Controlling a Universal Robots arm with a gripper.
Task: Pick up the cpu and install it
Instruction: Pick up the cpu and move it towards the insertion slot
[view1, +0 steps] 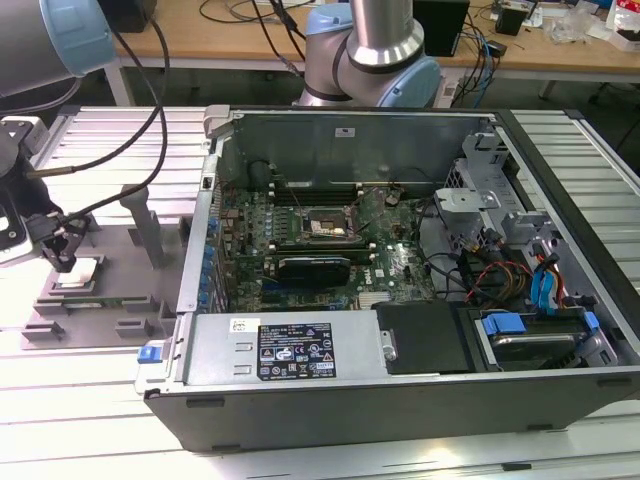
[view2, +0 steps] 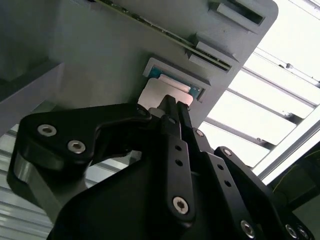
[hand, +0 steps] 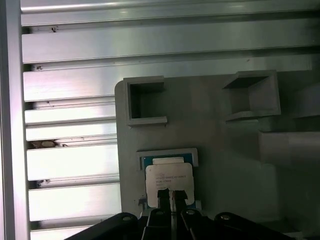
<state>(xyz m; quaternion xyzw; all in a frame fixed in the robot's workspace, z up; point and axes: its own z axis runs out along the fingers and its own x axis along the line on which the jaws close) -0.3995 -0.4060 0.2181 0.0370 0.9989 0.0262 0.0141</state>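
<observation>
Item one, nearest the onlooker: computer case, grey, lying on its side with the panel off and resting on a slatted aluminium table. A labelled metal cover is sitting along its near edge, with a black drive cover just beside it at three o'clock.

Item two, inside the case: motherboard, green, lying flat. A square socket is showing near its middle, and a long black module is lying just at six o'clock of that socket.

Item three, at nine o'clock of the case in the exterior view: grey plastic tray with upright posts, lying on the same table, apart from the case.

Item four: the cpu, pale and silvery, is sitting flat on the tray toward its nine o'clock end. In both wrist views the cpu is lying in a shallow grey-rimmed pocket.

Item five: gripper, black, is hanging directly over the cpu. In the first wrist view its fingers are standing drawn nearly together, with only a sliver between them and the tips down at the cpu's edge. They are not clamping it.

Item six, farthest: arm base, standing at twelve o'clock beyond the case. A wooden bench is running behind it, with cables trailing across.
</observation>
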